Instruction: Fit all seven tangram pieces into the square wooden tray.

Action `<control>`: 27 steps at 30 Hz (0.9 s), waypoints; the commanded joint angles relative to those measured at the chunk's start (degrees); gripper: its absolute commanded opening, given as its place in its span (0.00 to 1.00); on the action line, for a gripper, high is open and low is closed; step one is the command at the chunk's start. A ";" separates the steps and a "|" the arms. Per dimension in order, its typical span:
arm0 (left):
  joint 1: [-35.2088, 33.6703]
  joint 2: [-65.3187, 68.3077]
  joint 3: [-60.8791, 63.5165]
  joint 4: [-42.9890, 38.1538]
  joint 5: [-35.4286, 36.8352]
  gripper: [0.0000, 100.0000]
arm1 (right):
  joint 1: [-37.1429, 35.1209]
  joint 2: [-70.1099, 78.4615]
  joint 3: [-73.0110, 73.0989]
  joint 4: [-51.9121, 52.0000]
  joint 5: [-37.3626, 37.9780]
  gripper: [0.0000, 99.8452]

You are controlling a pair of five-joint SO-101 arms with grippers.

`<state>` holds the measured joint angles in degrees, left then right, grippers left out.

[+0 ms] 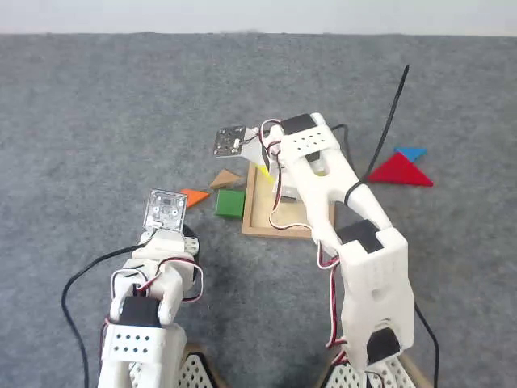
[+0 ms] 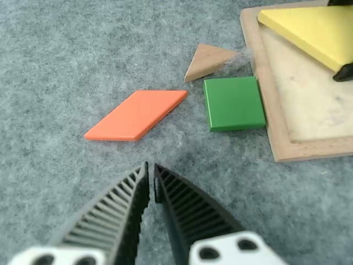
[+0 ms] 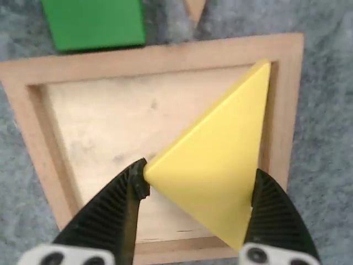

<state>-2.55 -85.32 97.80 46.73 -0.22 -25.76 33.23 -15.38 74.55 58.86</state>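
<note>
Right gripper (image 3: 201, 179): clamped on yellow triangle (image 3: 220, 165), held over square wooden tray (image 3: 165, 55), far tip near tray corner. Green square (image 3: 94, 22) beyond tips, just outside tray rim.

Left gripper (image 2: 150, 168): jaws almost together, holding nothing. Orange parallelogram (image 2: 137, 114) just ahead of tips, tan triangle (image 2: 208, 59) farther ahead.

Red triangle (image 1: 400, 171) and blue piece (image 1: 410, 152): well apart from both claws.

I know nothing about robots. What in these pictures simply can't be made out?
Wooden tray, high view: the right arm covers most of its floor.
Yellow triangle, right wrist view: the right pincer hides one corner.
Blue piece beside the red triangle, high view: too small to tell its shape.
</note>
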 commanded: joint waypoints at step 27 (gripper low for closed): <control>-0.18 -0.70 -1.01 0.00 0.35 0.01 | 2.24 -2.07 -3.52 1.89 1.32 0.26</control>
<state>-2.55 -85.32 97.80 46.73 -0.22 -25.58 33.23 -15.38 75.78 59.82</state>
